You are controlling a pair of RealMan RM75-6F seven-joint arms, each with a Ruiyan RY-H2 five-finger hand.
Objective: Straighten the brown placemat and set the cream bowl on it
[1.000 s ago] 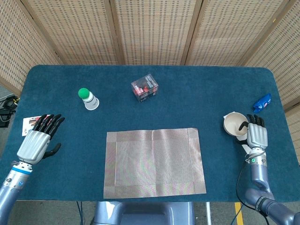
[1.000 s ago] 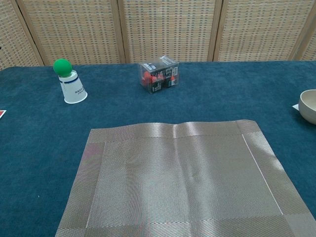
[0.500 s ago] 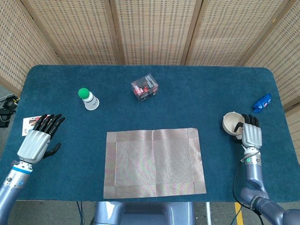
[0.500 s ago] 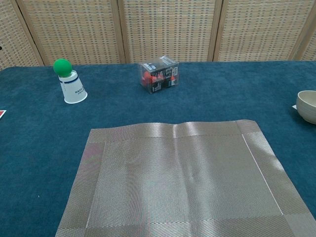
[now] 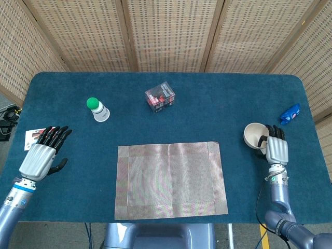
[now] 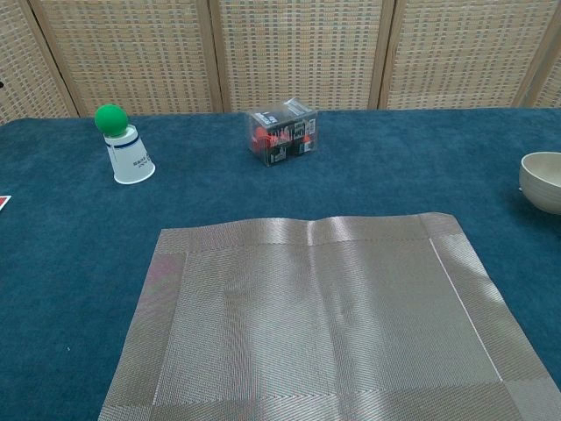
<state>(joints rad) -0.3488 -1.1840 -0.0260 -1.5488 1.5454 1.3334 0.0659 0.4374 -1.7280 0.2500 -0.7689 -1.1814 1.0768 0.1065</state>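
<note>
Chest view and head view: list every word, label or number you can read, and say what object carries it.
Paper cup: dark print under a blue band, too blurred to read.
Clear box: black and red labels, too small to read.
Card at the table's left edge: print unreadable.
Blue packet near my right hand: white print, too small to read.

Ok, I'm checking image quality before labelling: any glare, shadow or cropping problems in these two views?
Head view: even light, sharp; the woven brown placemat shows a faint sheen. Chest view: bright streaks shine along the placemat's ripples, its near edge is cropped, and the round cream bowl is cut by the right border, casting a soft shadow on the blue cloth.
</note>
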